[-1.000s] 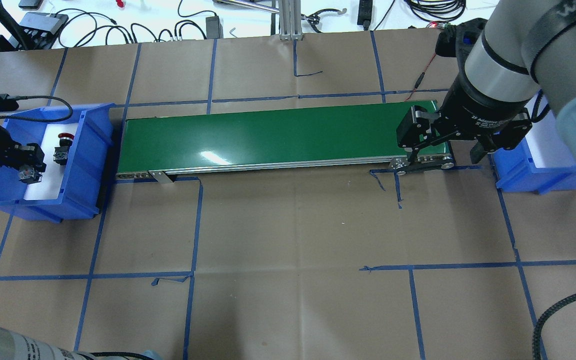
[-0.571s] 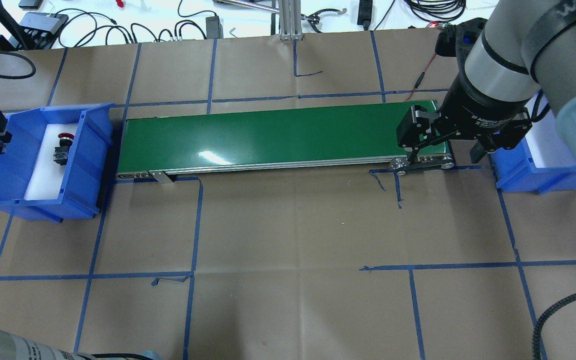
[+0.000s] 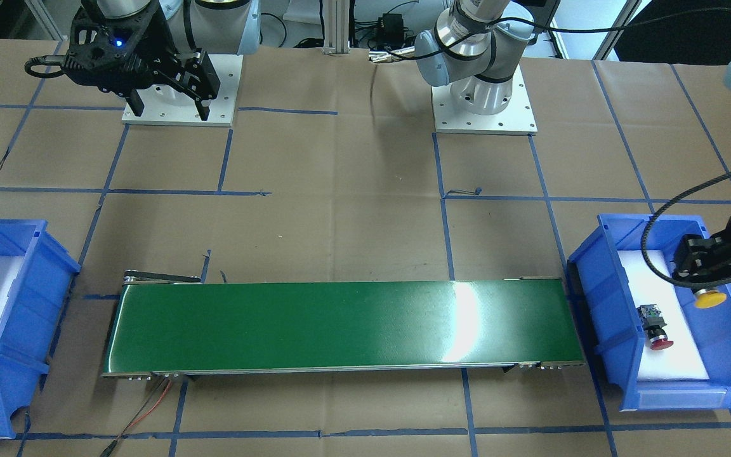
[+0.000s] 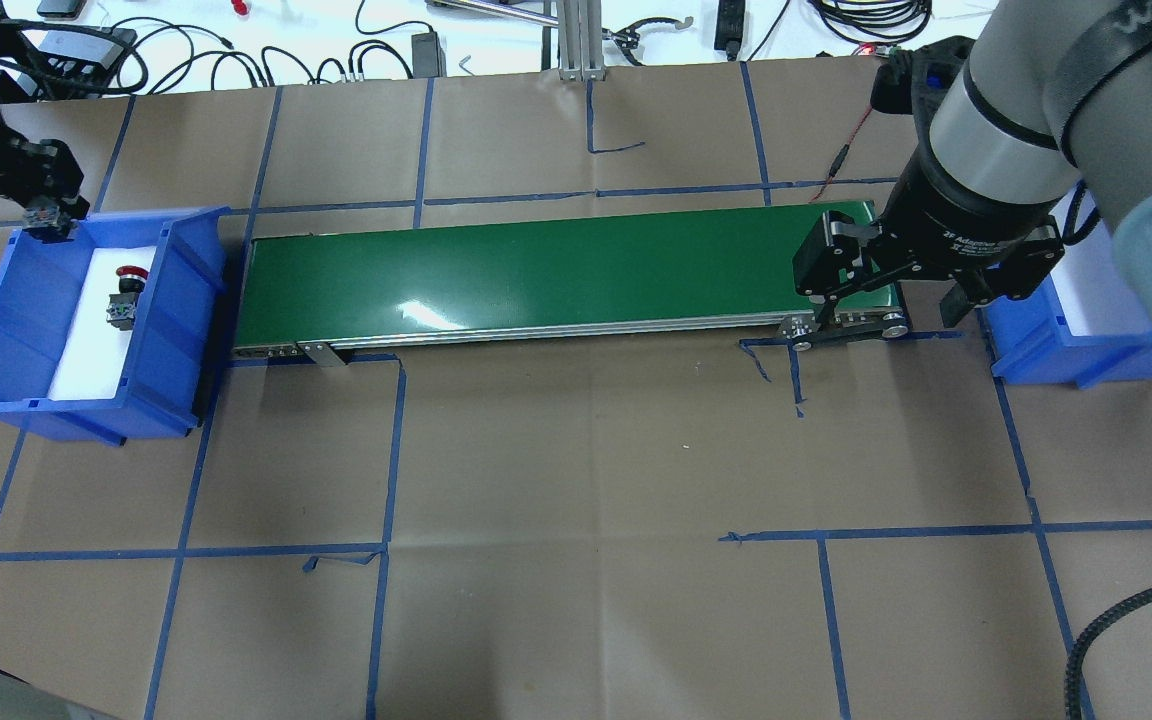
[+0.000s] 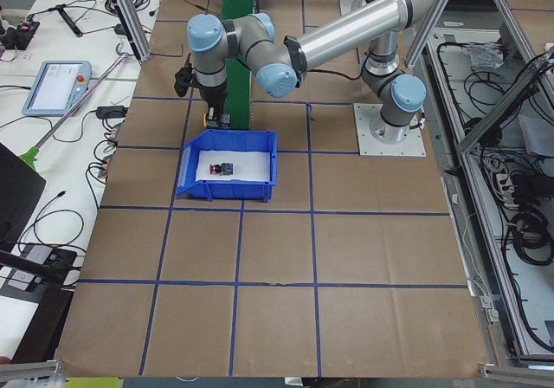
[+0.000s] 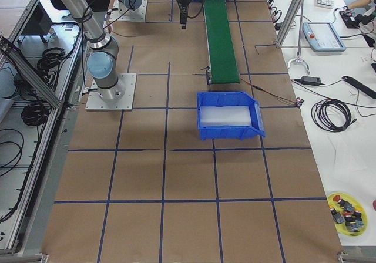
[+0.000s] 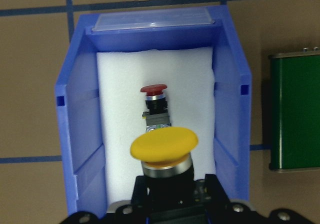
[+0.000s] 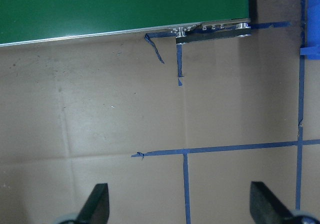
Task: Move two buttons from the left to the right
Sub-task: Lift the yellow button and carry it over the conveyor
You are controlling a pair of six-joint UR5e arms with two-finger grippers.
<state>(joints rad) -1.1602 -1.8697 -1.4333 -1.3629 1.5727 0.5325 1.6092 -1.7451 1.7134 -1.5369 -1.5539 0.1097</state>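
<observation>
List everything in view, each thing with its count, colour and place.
bins: two, blue, foam-lined; left bin and right bin at the conveyor's ends
conveyor: one, green belt, table centre
yellow button: one, yellow cap, gripped above the left bin
red button: one, red cap, lying on the left bin's foam
table cover: one, brown paper with a blue tape grid
left end effector: one, black, shut on the yellow button
right end effector: one, black, open, empty, raised near the conveyor's right end

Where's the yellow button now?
The yellow button is clamped in the left gripper over the blue bin at the front view's right, red button lying below it.
</observation>
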